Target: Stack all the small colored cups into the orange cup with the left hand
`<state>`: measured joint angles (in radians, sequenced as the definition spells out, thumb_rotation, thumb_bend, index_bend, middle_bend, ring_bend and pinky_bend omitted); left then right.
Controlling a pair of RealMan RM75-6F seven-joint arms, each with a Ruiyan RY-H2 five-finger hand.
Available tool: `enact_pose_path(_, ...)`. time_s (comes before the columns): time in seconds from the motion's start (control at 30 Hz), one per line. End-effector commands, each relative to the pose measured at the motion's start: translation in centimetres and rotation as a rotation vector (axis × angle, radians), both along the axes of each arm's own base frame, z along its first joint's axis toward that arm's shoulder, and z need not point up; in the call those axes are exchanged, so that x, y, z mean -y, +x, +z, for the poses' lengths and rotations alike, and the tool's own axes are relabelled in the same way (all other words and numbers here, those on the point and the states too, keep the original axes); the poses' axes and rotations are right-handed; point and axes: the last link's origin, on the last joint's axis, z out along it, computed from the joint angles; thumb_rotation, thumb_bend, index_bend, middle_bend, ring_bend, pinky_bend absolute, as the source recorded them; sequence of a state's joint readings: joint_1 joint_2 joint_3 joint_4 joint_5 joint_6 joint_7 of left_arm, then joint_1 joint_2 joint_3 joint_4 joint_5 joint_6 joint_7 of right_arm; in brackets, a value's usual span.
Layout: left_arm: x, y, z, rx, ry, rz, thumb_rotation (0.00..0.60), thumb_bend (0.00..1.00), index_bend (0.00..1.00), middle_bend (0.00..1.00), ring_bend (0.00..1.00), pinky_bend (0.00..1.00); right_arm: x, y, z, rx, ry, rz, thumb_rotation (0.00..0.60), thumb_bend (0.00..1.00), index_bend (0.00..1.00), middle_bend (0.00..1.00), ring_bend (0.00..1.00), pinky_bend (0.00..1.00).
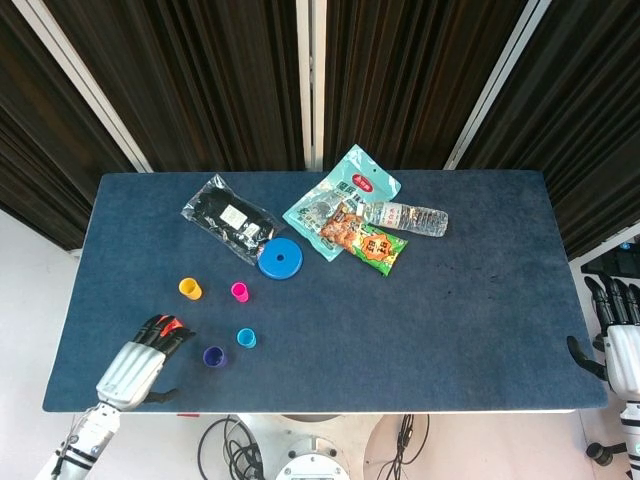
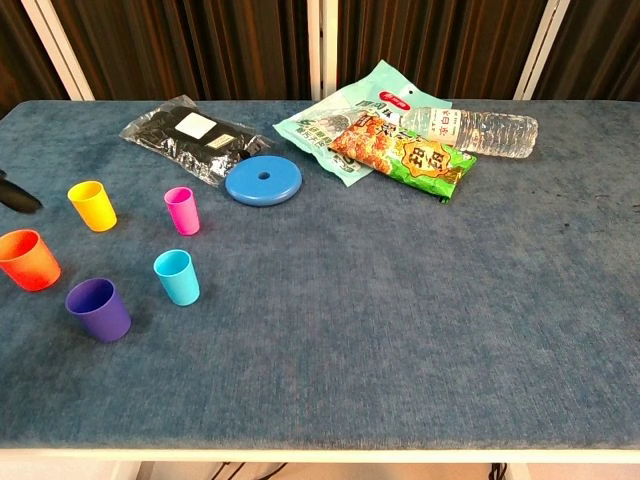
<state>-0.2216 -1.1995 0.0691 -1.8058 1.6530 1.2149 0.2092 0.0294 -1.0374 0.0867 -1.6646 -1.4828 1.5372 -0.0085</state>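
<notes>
The orange cup (image 2: 28, 260) stands upright near the table's front left. In the head view only a sliver of its rim (image 1: 173, 322) shows under my left hand's fingertips. Around it stand the yellow cup (image 1: 190, 288), pink cup (image 1: 239, 291), cyan cup (image 1: 246, 338) and purple cup (image 1: 213, 356), all upright and apart. My left hand (image 1: 136, 362) hovers above the table's front left, fingers stretched out over the orange cup and holding nothing. In the chest view only a dark fingertip (image 2: 15, 193) enters at the left edge. My right hand (image 1: 620, 338) hangs open beyond the table's right edge.
A black packet (image 1: 232, 215), a blue disc (image 1: 280, 258), a teal pouch (image 1: 345, 195), a green snack bag (image 1: 366, 240) and a lying water bottle (image 1: 408, 218) sit at the back middle of the blue table (image 1: 450, 310).
</notes>
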Motion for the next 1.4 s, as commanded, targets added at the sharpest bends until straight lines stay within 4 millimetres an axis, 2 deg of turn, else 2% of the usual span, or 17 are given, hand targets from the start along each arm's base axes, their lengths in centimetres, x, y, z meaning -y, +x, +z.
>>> enact_pose_path(0.03,-0.1,1.0,-1.9,0.012,-0.066,-0.002,0.600,0.12,0.20,0.18,0.00,0.06,-0.1,0.0,0.1,-0.001,0.000,0.001,0.600,0.24,0.00,0.00,0.00,0.00)
enact_pose_path(0.33,-1.2,2.3,-4.2,0.015,-0.081,-0.068,0.600,0.20,0.25,0.21,0.00,0.06,-0.5,-0.2,0.3,0.005,-0.007,-0.001,0.600,0.24,0.00,0.00,0.00,0.00)
enact_pose_path(0.53,-2.5,1.9,-5.6,-0.098,-0.048,-0.115,0.600,0.24,0.30,0.27,0.00,0.06,-0.8,-0.4,0.5,0.008,-0.015,-0.004,0.600,0.24,0.00,0.00,0.00,0.00)
enact_pose_path(0.73,-2.6,1.4,-6.3,-0.130,-0.048,-0.098,0.600,0.26,0.34,0.31,0.01,0.06,-0.8,-0.9,0.6,0.015,-0.024,-0.025,0.600,0.24,0.00,0.00,0.00,0.00)
enact_pose_path(0.93,-3.0,1.3,-6.8,-0.126,-0.046,-0.105,0.600,0.28,0.35,0.34,0.03,0.06,-0.7,-1.1,0.5,0.025,-0.033,-0.040,0.600,0.26,0.00,0.00,0.00,0.00)
enact_pose_path(1.13,-3.6,1.2,-6.9,-0.113,0.001,-0.113,0.600,0.30,0.42,0.41,0.08,0.06,-0.8,-1.4,0.6,0.027,-0.041,-0.049,0.600,0.26,0.00,0.00,0.00,0.00)
enact_pose_path(1.4,-3.8,1.6,-6.0,-0.093,0.057,-0.141,0.600,0.31,0.47,0.48,0.11,0.06,-0.8,-1.5,0.7,0.033,-0.054,-0.046,0.600,0.26,0.00,0.00,0.00,0.00)
